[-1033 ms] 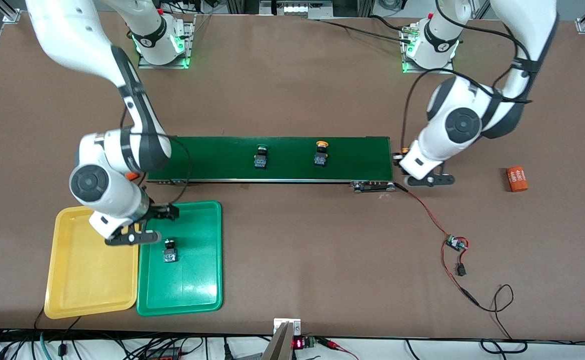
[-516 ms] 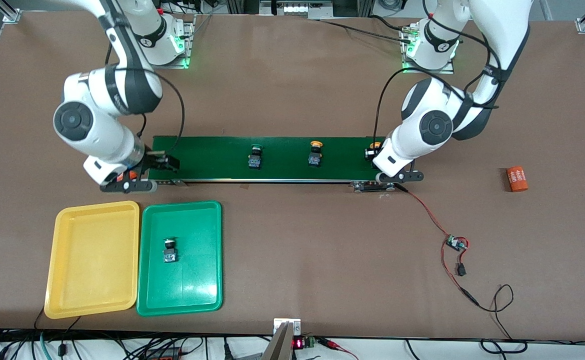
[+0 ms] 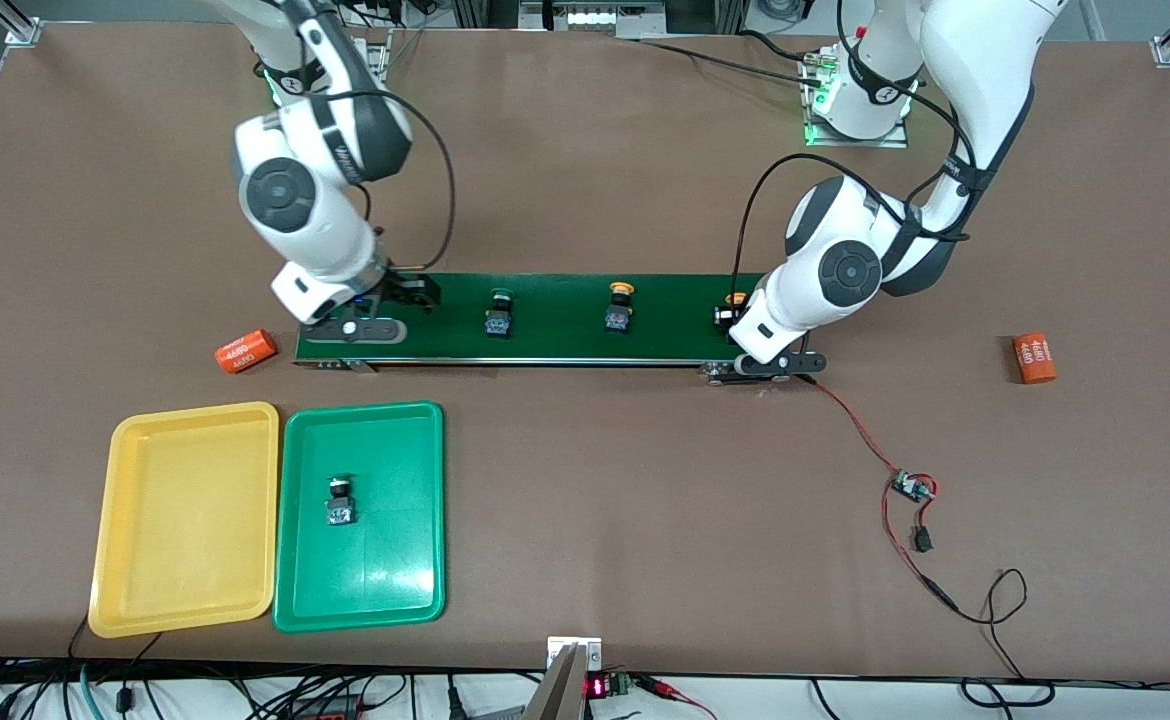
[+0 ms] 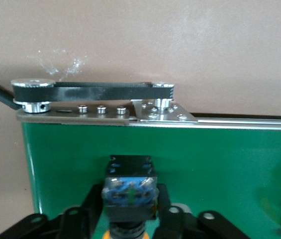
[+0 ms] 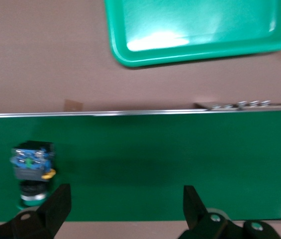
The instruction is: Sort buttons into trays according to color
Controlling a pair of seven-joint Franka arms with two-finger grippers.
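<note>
the left tool (image 4: 130, 219) sits over the conveyor belt (image 3: 565, 330) at the left arm's end, its fingers (image 4: 93, 199) partly open around a yellow-capped button (image 4: 129, 191) that stands on or just above the belt surface; which of the two cannot be told. the right tool (image 5: 123, 209) hangs over the belt at the right arm's end with its fingers (image 5: 55, 204) spread wide and nothing between them. measured from the belt: a green-capped button (image 3: 498, 312) rides on it just beside the right tool, and another yellow-capped button (image 3: 620, 308) sits mid-belt between that one and the left tool. the green tray (image 3: 360, 515) lies nearer the front camera than the belt, at the right arm's end, already holding one green-capped button (image 3: 341, 501); the yellow tray (image 3: 185, 520) lies touching it, farther toward that end, with no button in it. an orange cylinder (image 3: 245, 351) rests on the bench (image 3: 595, 180) just off the belt's right-arm end, another (image 3: 1034, 358) well off its left-arm end. the step in hand looks like the right tool catching the green-capped button: it should be centred so both fingers bracket the black body below the cap, come down square to the belt, close only once low enough, then lift straight before swinging to the green tray. if the belt is running, aiming slightly ahead of the button would help.
</note>
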